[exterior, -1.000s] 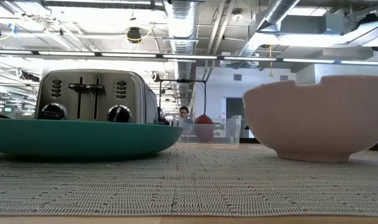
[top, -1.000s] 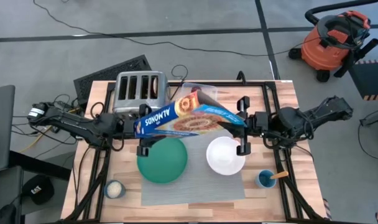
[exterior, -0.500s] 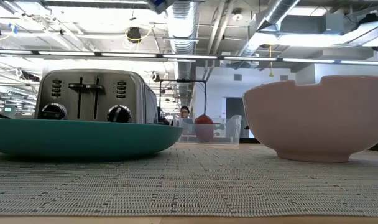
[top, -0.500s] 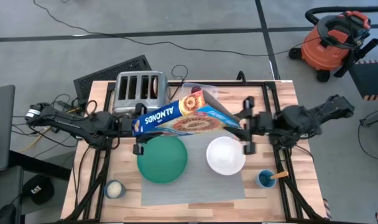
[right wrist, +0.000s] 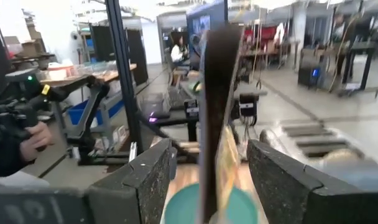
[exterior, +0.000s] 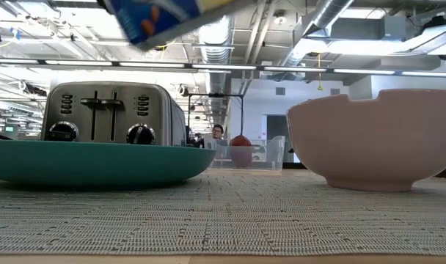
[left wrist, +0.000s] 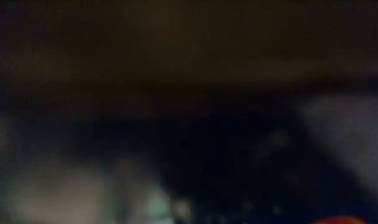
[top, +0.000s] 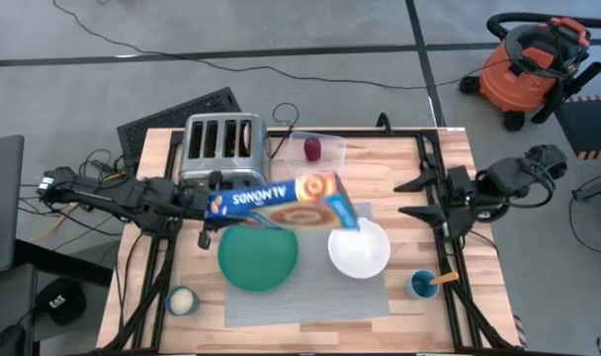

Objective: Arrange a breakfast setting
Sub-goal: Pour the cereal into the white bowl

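A blue almonds box (top: 281, 201) hangs in the air over the teal-green plate (top: 258, 257) and the white bowl (top: 362, 252), which both sit on the grey placemat (top: 310, 295). My left gripper (top: 208, 210) is shut on the box's left end. My right gripper (top: 409, 198) stands open to the right of the box, clear of it. In its wrist view the box (right wrist: 215, 93) shows edge-on beyond the fingers (right wrist: 147, 177). A dark-red fruit (top: 312, 148) lies in a clear tub at the back. A wooden spoon (top: 441, 280) stands in a small blue cup. My left gripper holds the almonds box by its left end (top: 217, 203), coming level from the table's left side, along the box. The box hides where the fingers meet it. The box is lifted clear and high over the plate (exterior: 172, 15), its right end higher, above the bowl.
The chrome toaster (top: 221, 143) stands at the back left, just behind the box. A small pale round thing (top: 182, 301) lies at the near left, off the placemat. Bare wood lies between the bowl and my right gripper.
My right gripper has opened, let go of the box's right end and drawn back toward the table's right edge. My left gripper has moved a little toward the left edge with the box. The box's right end has swung toward the near edge, over the bowl.
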Action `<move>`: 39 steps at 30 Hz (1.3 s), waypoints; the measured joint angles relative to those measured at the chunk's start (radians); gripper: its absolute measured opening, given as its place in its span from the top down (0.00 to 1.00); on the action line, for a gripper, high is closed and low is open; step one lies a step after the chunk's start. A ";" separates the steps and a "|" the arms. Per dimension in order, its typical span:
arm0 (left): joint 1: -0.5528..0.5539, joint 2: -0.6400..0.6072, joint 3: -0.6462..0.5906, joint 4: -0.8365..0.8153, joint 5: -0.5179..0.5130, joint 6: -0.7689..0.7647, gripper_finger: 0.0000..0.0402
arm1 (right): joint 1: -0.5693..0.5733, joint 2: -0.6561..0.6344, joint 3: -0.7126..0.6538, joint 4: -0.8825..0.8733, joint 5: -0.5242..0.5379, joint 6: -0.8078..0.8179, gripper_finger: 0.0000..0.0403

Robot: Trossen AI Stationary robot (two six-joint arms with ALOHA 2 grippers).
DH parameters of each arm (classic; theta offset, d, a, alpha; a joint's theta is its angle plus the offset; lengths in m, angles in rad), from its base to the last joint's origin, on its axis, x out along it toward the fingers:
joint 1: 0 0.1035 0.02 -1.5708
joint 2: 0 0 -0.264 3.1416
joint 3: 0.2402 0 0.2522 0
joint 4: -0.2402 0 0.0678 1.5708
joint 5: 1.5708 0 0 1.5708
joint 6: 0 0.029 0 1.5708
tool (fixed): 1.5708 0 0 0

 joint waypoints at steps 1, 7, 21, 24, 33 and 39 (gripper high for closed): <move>0.000 0.009 0.000 -0.022 0.018 -0.017 0.68 | 0.002 -0.006 0.000 -0.015 0.000 0.016 0.42; -0.001 0.087 0.006 -0.104 0.057 -0.076 0.68 | 0.000 -0.010 0.000 -0.067 0.013 0.046 0.42; 0.021 0.436 0.550 -0.633 0.083 -0.043 0.68 | 0.000 -0.004 0.000 -0.076 0.023 0.065 0.42; 0.032 0.524 0.683 -0.723 0.094 -0.014 0.68 | 0.000 -0.004 0.000 -0.084 0.023 0.072 0.42; 0.051 0.766 1.036 -1.002 0.095 0.059 0.69 | 0.000 -0.004 0.000 -0.124 0.023 0.126 0.42; 0.050 0.892 1.206 -1.111 0.074 0.110 0.69 | 0.000 -0.004 0.000 -0.124 0.023 0.126 0.42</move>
